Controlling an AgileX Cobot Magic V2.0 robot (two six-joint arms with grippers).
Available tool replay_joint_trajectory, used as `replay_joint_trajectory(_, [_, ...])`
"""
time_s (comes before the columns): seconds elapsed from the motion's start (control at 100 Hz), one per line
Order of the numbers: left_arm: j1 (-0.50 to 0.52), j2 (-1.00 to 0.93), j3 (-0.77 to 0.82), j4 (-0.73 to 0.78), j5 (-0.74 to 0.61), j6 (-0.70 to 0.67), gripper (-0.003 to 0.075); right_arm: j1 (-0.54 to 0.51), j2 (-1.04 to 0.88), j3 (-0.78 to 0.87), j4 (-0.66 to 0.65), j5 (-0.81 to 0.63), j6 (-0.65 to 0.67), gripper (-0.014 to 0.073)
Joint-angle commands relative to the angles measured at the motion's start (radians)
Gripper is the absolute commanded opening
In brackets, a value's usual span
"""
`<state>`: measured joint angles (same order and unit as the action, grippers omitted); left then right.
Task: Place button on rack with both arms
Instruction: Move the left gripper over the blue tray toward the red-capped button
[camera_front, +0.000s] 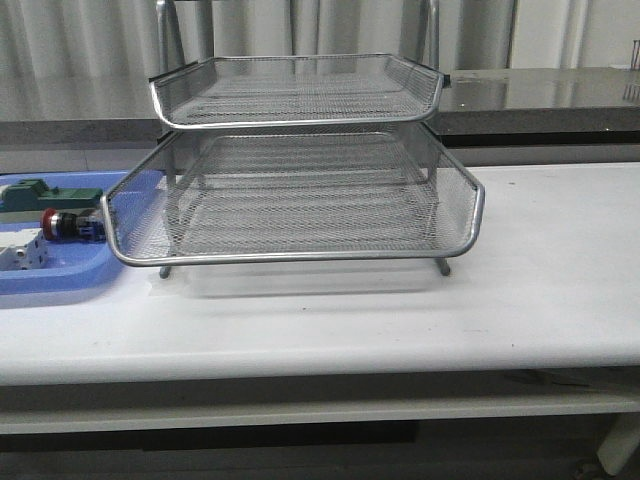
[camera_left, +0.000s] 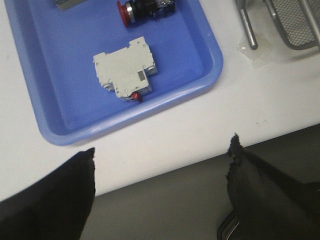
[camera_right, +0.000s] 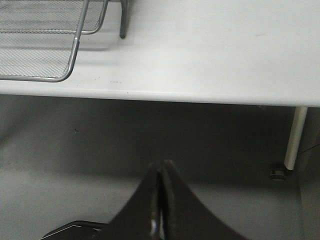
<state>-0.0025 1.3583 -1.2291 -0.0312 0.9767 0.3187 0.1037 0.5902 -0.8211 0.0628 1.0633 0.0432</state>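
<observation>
White tabletop (camera_front: 540, 300) carries everything. On it, the button (camera_front: 70, 224) lies on its side in a blue plastic tray (camera_left: 60, 90), between a green block (camera_front: 45, 193) and a white breaker block (camera_left: 125, 70), just left of the wire-mesh rack (camera_front: 300, 200). Left gripper (camera_left: 160, 172) hangs spread and empty; right gripper (camera_right: 160, 180) has fingers pressed together, empty.

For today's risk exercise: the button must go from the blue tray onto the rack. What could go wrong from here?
1. The button lies close to the white block and green block in the blue tray; the open left gripper might bump them.
2. The rack stands right beside the tray, so an arm could knock it.
</observation>
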Motion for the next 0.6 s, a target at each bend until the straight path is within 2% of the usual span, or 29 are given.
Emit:
replay_joint_trajectory(0.0, [0.001, 0.03, -0.078, -0.063, -0.029, 0.098, 0.0529, -0.008, 0.002, -0.025, -0.007, -0.056, -0.006, -0.007])
replay_joint_trajectory(0.19, [0.001, 0.182, -0.236, -0.091, 0.01, 0.237, 0.0529, -0.008, 0.002, -0.025, -0.007, -0.056, -0.006, -0.007])
replay_joint_trajectory(0.34, [0.001, 0.301, -0.361, -0.091, 0.026, 0.396, 0.0529, -0.008, 0.002, -0.025, -0.007, -0.056, -0.006, -0.007])
replay_joint_trajectory(0.59, [0.001, 0.488, -0.55, -0.091, 0.059, 0.49, 0.0529, -0.008, 0.002, -0.025, -0.007, -0.056, -0.006, -0.007])
